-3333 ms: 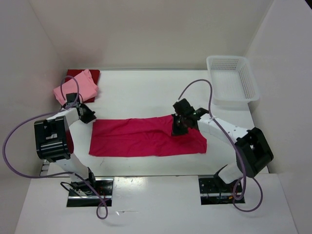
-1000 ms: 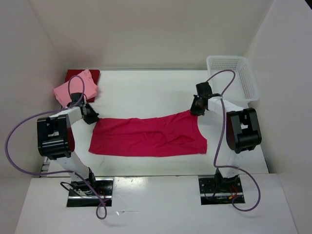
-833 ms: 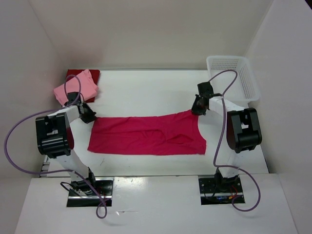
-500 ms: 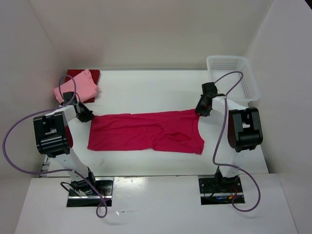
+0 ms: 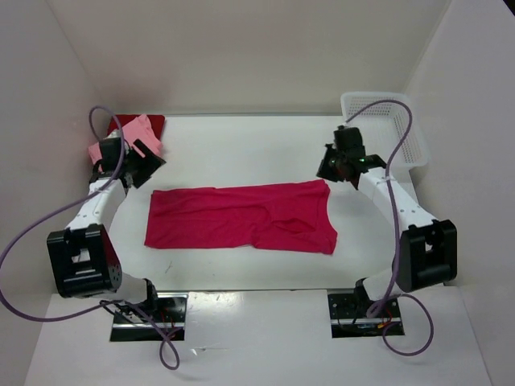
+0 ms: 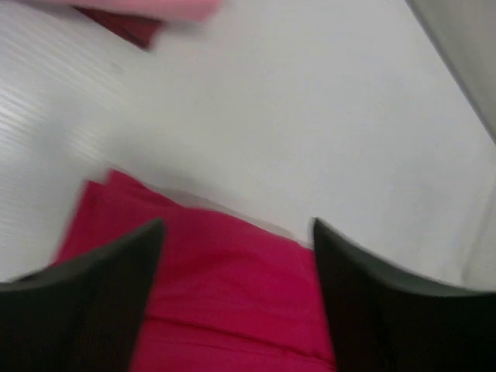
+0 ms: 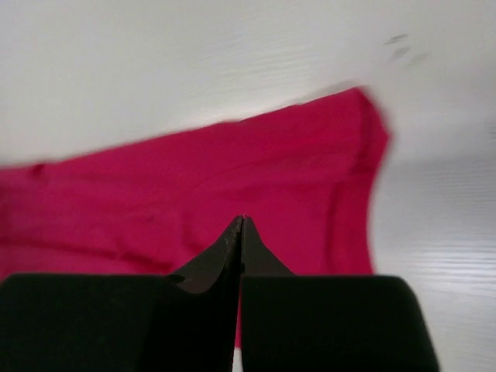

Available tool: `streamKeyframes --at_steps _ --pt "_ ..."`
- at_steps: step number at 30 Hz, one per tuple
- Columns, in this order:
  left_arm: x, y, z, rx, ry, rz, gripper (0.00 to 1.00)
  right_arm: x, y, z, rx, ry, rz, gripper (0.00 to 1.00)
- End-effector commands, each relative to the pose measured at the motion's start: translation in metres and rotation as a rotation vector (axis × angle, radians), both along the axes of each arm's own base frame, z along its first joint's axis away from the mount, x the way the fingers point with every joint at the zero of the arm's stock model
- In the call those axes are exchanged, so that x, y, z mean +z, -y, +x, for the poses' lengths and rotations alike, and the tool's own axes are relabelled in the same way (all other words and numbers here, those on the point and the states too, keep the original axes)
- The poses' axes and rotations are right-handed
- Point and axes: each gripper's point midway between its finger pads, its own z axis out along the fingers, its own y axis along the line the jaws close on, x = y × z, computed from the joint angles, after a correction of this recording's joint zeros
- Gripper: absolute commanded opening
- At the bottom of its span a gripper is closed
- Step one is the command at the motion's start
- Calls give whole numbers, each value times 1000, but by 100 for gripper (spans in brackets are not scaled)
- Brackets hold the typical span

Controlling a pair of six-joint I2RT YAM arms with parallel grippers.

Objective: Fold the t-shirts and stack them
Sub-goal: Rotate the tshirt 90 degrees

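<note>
My left tool (image 6: 238, 232) stands wide with nothing between its fingers, just off the far left corner of the crimson shirt (image 5: 241, 219), which lies spread flat across the middle of the desk (image 5: 241, 153). My right tool (image 7: 240, 229) is pinched closed on nothing above the shirt's far right corner. The pink shirt (image 5: 145, 129) sits folded on the dark red shirt (image 5: 154, 121) at the far left corner. The white basket (image 5: 410, 137) stands at the far right corner, apart from all the shirts
</note>
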Motion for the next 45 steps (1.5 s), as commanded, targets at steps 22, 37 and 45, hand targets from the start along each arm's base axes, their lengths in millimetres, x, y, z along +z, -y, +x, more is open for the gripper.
streamKeyframes --at_steps 22,37,45 --pt "-35 99 -83 -216 -61 -64 34 -88 -151 -84 420 -209 -156 44" --pt "-40 101 -84 -218 -72 -80 35 -113 -147 -90 430 -264 -186 34" --pt "-38 101 -80 -212 -64 -86 35 -74 -163 -90 462 -216 -90 5"
